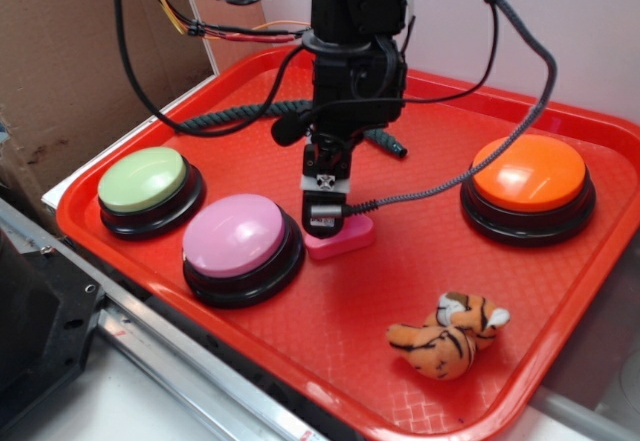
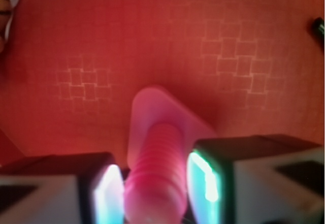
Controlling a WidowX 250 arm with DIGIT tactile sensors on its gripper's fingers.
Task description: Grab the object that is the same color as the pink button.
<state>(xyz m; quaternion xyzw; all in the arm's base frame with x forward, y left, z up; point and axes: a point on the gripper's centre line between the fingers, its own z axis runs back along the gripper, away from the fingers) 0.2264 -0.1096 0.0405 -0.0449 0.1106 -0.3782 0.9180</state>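
Gripper [image 2: 155, 188] straddles the small pink ridged plastic peg [image 2: 155, 178] just right of the large light-pink dome button [image 1: 238, 233] on the red plastic tray [image 1: 560, 291], pads flanking the post, contact unclear; squeeze centred, then lift straight.

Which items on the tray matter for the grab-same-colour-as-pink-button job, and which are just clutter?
Job:
- pink button, the colour reference
- pink peg, ridged post on a flat base, beside that button
- pincer, its pads on either side of the post

Lying about:
- pale green button
- orange button
- plush tiger
- red tray under everything
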